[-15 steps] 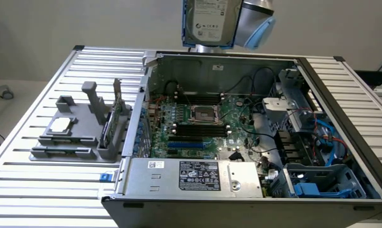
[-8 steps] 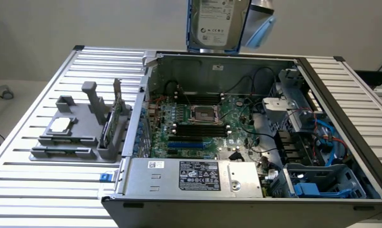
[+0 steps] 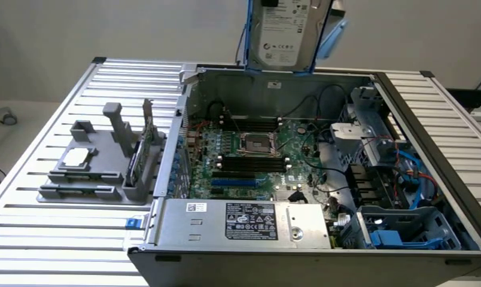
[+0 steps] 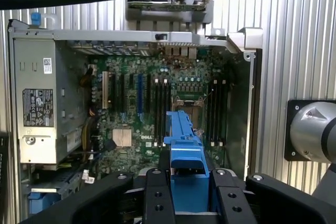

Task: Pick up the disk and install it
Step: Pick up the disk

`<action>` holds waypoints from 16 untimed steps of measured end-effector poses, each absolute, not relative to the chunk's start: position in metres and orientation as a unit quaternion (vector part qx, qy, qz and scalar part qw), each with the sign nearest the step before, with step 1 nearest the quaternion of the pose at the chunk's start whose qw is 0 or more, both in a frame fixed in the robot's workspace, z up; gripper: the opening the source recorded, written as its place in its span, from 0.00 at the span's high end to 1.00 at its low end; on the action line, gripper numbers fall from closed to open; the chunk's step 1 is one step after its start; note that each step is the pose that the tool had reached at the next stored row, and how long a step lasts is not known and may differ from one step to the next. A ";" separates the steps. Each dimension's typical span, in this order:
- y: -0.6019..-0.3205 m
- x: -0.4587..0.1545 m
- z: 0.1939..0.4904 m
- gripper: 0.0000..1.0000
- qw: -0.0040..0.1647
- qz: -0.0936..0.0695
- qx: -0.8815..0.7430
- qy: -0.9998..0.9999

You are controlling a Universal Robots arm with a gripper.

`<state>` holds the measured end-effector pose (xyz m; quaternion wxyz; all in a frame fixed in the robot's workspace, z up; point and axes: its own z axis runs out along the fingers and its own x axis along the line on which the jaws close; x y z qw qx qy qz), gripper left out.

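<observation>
Hand [image 4: 190,184] clamps the flat silver disk [image 3: 285,33] by its blue plastic rails [image 4: 184,140] above the open metal case [image 3: 304,266].

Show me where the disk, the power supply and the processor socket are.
disk [image 3: 282,33], exterior view, on its white label.
power supply [image 3: 194,226], exterior view, on its bare metal face.
processor socket [image 3: 255,142], exterior view, on its middle.

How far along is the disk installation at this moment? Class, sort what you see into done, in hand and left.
Done: the disk is picked up, hanging upright above the open computer case. In hand: the gripper is shut on the disk's blue rail. Left: installing, since the disk sits in no bay of the case yet.
</observation>
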<state>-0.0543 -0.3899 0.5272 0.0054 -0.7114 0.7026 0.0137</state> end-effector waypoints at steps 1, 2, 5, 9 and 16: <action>-0.393 -0.053 0.527 0.67 0.005 0.014 -0.711 0.703; -0.396 -0.050 0.526 0.67 0.005 0.014 -0.711 0.703; -0.405 -0.043 0.525 0.67 0.005 0.014 -0.711 0.703; -0.419 -0.032 0.523 0.67 0.005 0.014 -0.711 0.703; -0.440 -0.015 0.519 0.67 0.005 0.014 -0.711 0.703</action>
